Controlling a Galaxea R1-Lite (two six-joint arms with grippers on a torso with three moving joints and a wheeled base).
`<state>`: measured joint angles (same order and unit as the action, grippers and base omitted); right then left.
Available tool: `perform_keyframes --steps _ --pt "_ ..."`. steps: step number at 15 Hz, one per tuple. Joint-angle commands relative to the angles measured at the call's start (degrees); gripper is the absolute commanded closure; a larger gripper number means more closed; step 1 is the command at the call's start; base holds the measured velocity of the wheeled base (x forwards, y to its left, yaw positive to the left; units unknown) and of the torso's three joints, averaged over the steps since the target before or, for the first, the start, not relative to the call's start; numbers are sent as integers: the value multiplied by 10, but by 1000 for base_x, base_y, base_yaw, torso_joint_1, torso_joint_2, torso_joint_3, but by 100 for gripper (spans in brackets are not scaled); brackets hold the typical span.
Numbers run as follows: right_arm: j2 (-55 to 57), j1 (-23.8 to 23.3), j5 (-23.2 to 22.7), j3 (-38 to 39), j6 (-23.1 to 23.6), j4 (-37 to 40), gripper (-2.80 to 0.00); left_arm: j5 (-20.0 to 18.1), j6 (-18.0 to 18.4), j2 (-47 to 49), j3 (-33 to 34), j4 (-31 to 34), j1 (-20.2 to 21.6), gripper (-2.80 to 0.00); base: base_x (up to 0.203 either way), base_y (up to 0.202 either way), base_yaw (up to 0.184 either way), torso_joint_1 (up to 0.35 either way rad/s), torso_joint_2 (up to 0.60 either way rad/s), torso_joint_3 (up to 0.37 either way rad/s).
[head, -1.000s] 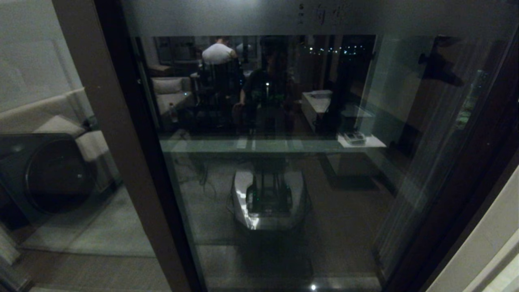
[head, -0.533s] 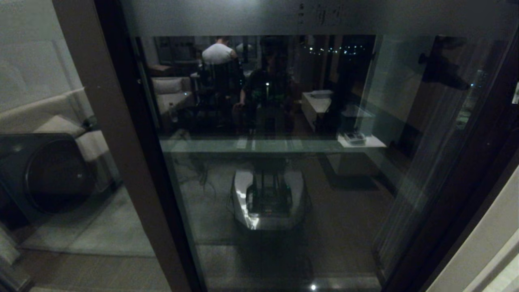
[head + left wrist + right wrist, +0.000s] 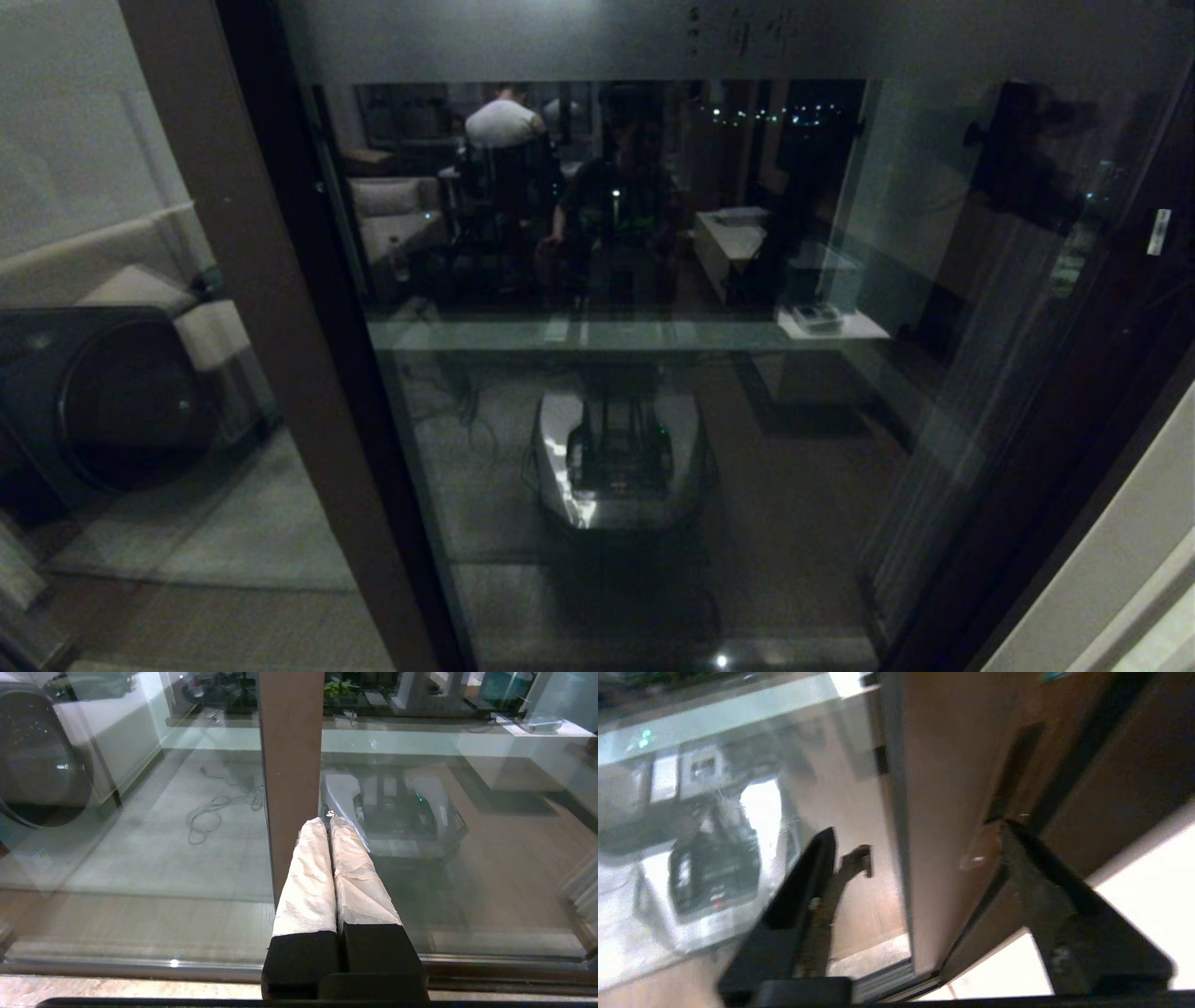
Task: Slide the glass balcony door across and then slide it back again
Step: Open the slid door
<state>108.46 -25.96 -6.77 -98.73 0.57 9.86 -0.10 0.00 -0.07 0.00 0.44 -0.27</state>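
The glass balcony door point(image 3: 653, 373) fills most of the head view, its dark brown frame running down the left side and its frosted top band point(image 3: 728, 37) carrying faint characters. A room and the robot's own base are seen reflected in the pane. To the left, beyond the frame, a washing machine point(image 3: 103, 401) is seen through a second pane.

In the right wrist view, the right end effector point(image 3: 920, 835) is held open, with one finger point(image 3: 808, 877) in front of the glass and the other point(image 3: 1045, 882) at the door's right-hand upright. The tip of that second finger is placed at the lower end of the narrow recessed handle point(image 3: 1013, 774); whether it is actually inside the recess cannot be told.

In the left wrist view, the left end effector point(image 3: 327, 821) is closed on nothing, its cloth-wrapped fingers point(image 3: 308, 877) pressed together. It is pointed at the brown upright point(image 3: 289, 765) of the door, low and near the floor track point(image 3: 140, 966).
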Motion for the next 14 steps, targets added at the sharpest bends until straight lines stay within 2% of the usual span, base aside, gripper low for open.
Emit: perform_keyframes --steps 1,3,14 --pt "16 -7 -41 -3 -8 1 -280 0 0 0 1 0 0 0 0 0 0 0 0 0" --pt "22 -16 -55 -12 -11 1 -280 0 0 0 1 0 0 0 0 0 0 0 0 0" --pt "56 -26 -55 -42 -11 0 -280 0 0 0 0 0 0 0 0 0 0 0 0 0"
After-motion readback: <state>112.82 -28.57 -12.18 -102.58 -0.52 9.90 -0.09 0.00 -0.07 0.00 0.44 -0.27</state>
